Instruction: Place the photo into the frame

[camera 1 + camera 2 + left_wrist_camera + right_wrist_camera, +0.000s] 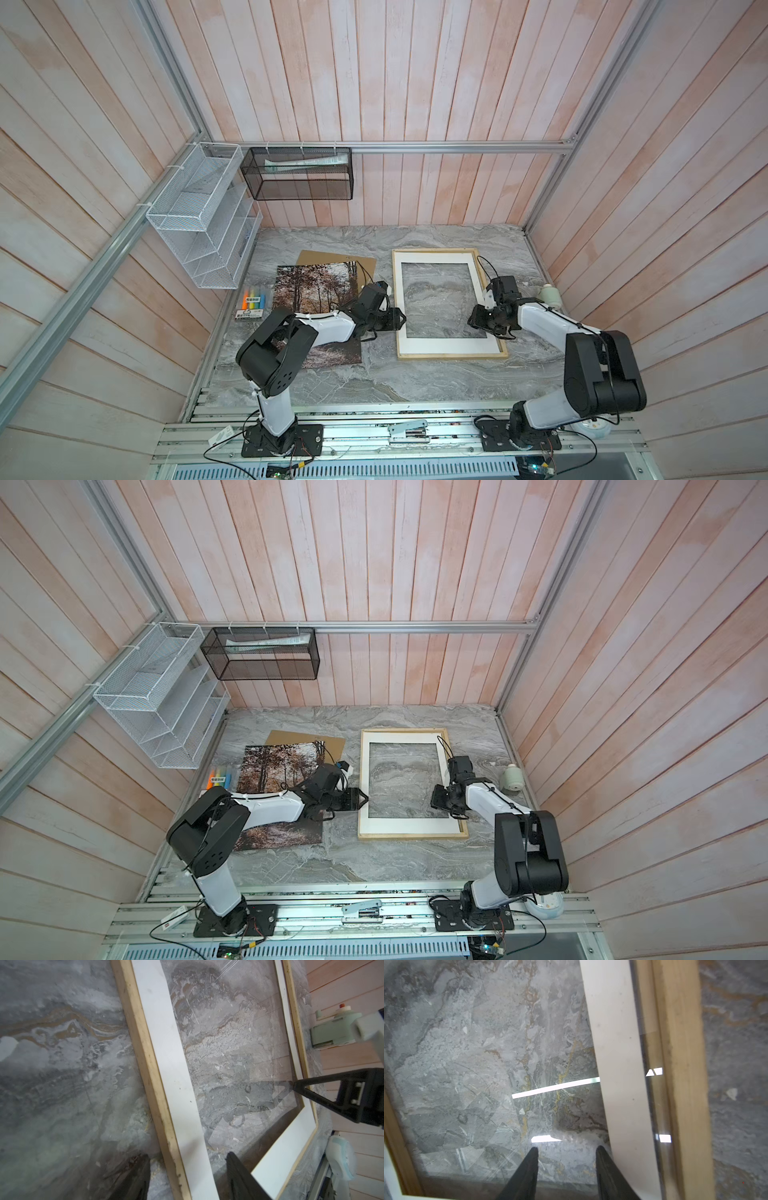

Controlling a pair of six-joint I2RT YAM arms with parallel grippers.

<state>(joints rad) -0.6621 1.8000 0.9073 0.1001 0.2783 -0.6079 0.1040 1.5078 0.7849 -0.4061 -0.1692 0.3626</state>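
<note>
Photo [313, 291] lies flat on the marble table [374, 384], left of the frame [453, 356] and clear of it, with a narrow bare strip of table between their facing edges. Its far right corner overlaps the brown board [332, 257], which pokes out behind it. The left arm crosses over its middle, and a marker pack [251, 305] sits just beside its left edge. The frame also lies flat, with the white mat [440, 343] inside it and marble showing through the pane [467, 1064]. The left gripper [187, 1154] hangs over the frame's left strip with its jaws apart. One finger [137, 1178] is outside over bare table and the other is inside above the pane, so the strip and the mat's left band lie between them, and nothing is grasped. The right gripper [566, 1148] reaches in from the right, jaws parted and empty, low over the pane just beside the mat's inner right edge. In the right wrist view a sliver of pane shows between the mat's outer edge and the wooden strip, so the mat is not tight against that side. A pale green object [550, 296] stands near the right wall, apart from the frame. Bare table runs wide in front of frame and photo, and a narrower band lies open behind the frame.
</note>
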